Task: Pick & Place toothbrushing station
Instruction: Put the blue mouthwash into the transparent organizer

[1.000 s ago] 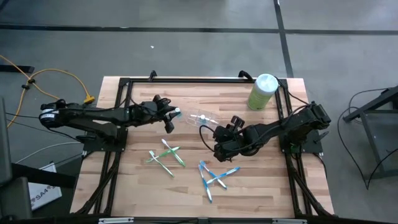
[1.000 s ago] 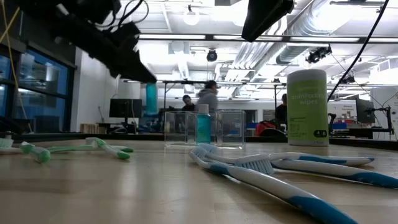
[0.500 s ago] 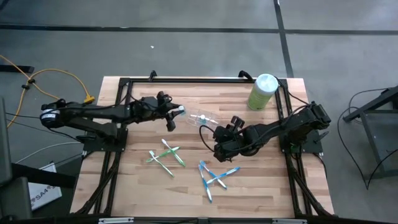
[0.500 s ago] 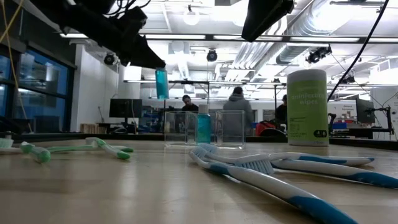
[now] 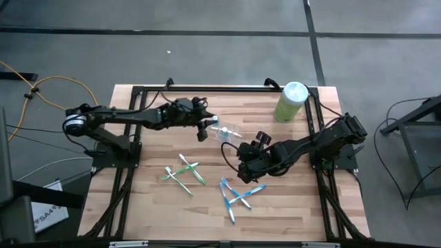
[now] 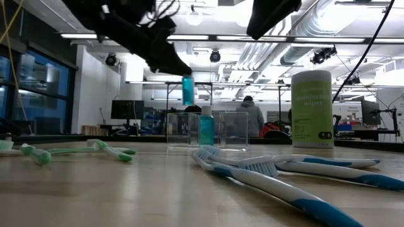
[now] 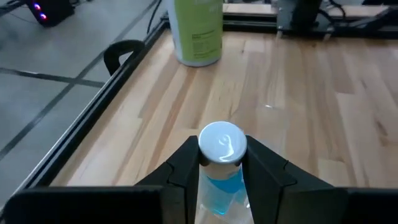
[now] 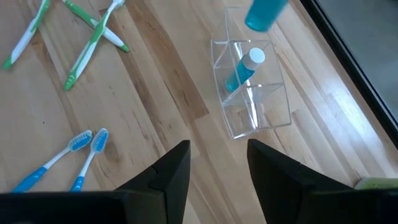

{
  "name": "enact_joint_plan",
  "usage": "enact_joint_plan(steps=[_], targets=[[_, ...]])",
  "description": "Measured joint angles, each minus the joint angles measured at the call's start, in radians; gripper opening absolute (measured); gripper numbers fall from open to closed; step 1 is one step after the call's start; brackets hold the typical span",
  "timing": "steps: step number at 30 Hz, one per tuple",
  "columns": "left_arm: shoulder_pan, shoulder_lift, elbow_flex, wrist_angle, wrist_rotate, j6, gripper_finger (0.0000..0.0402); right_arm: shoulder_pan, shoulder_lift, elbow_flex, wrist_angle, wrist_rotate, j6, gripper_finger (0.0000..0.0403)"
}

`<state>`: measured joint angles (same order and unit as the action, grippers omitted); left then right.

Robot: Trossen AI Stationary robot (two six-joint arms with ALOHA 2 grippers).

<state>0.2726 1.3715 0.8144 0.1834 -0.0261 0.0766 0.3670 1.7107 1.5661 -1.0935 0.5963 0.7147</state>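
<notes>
So far one tube point(image 8: 244, 68) in the clear holder point(image 8: 254, 93), second tube point(image 7: 222, 163) pinched in left hand point(image 7: 222, 171) above it — right hand point(image 8: 217, 163) spread, idle — toothbrushes point(image 5: 182, 173) untouched on tabletop point(image 5: 289, 196).

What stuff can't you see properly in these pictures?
- Left gripper: left wrist view shows it shut on a blue tube; the picture's bottom edge cuts off the tube's lower end.
- Clear holder: in the high view it is too small to count its compartments.
- Right gripper: open, but the low view cuts it off at the top.
- Canister: its label print is too small to read.
</notes>
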Motion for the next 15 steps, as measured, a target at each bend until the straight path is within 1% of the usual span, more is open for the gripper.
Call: enact_joint_plan(steps=[4,8,11,15], targets=[[0.011,0.064,0.041,0.006,0.006,0.033,0.0088,0.004,0.0,0.0,0.0,0.001,0.0,0.0152],[0.016,0.099,0.064,0.03,0.023,0.036,0.0088,0.007,0.0,0.0,0.001,0.002,0.0,0.0151],[0.015,0.103,0.064,0.083,0.073,0.036,0.0088,0.007,0.0,0.0,0.0,0.002,0.0,0.0151],[0.016,0.104,0.064,0.083,0.078,0.037,0.0088,0.007,0.0,0.0,0.0,0.003,-0.001,0.0151]])
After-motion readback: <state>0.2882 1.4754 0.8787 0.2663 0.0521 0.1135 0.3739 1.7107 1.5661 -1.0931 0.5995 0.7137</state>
